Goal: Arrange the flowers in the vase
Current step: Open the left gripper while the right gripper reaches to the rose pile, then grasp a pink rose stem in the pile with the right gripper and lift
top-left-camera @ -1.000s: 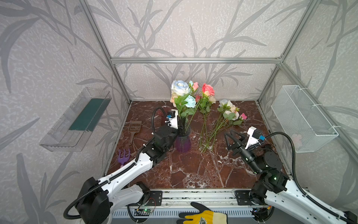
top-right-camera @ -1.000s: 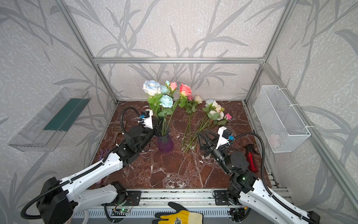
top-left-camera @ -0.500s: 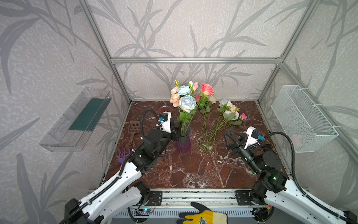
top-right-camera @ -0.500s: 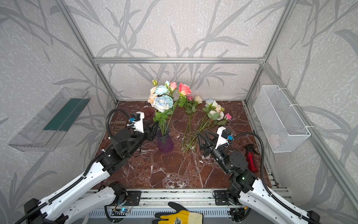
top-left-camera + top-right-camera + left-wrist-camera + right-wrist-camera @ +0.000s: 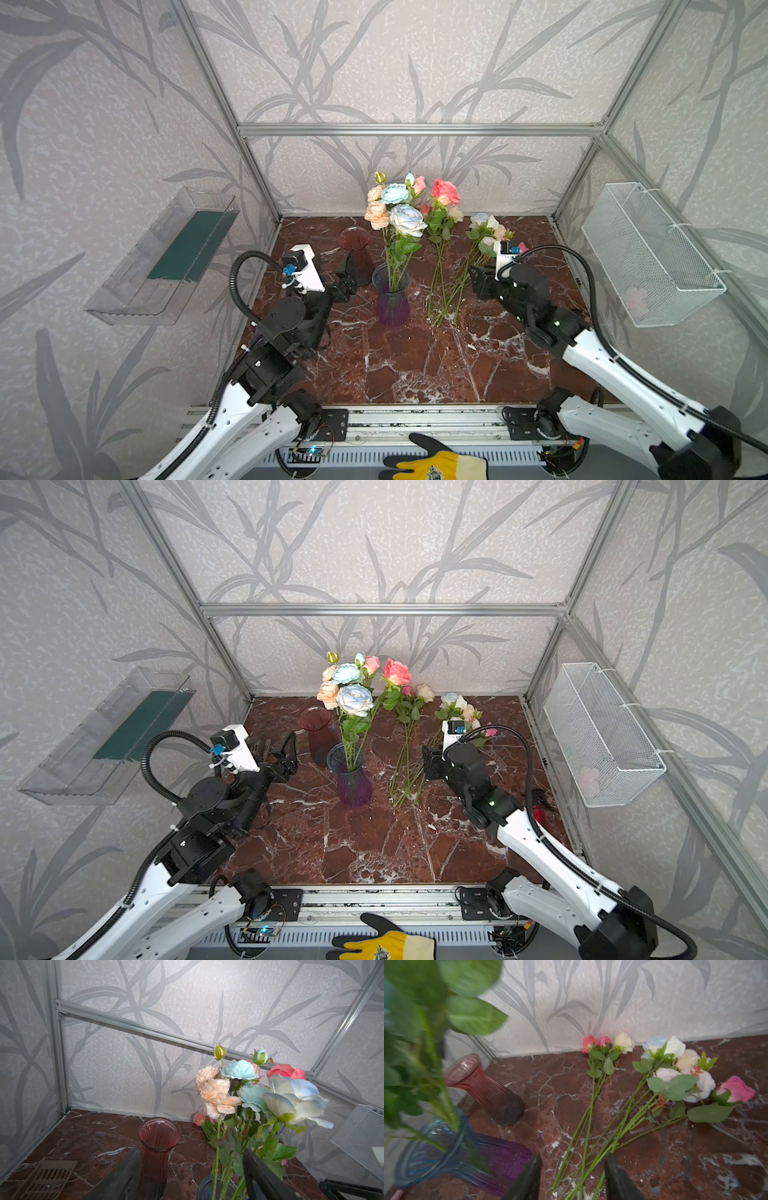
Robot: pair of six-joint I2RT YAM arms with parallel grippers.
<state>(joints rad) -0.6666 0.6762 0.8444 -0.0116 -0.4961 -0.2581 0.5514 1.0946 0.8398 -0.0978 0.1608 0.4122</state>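
On the red marble tabletop, your left gripper stands open and empty, pulled back from the purple vase it hugged a second ago; one bunch of roses stands inside. Your right gripper, jaws apart, has advanced over the loose flowers still lying beside the vase.

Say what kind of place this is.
Probably a robot lab enclosure, dressed like a home: an aluminium frame lined with leaf-print wallpaper, a marble-look tabletop, and a mounting rail at the front.
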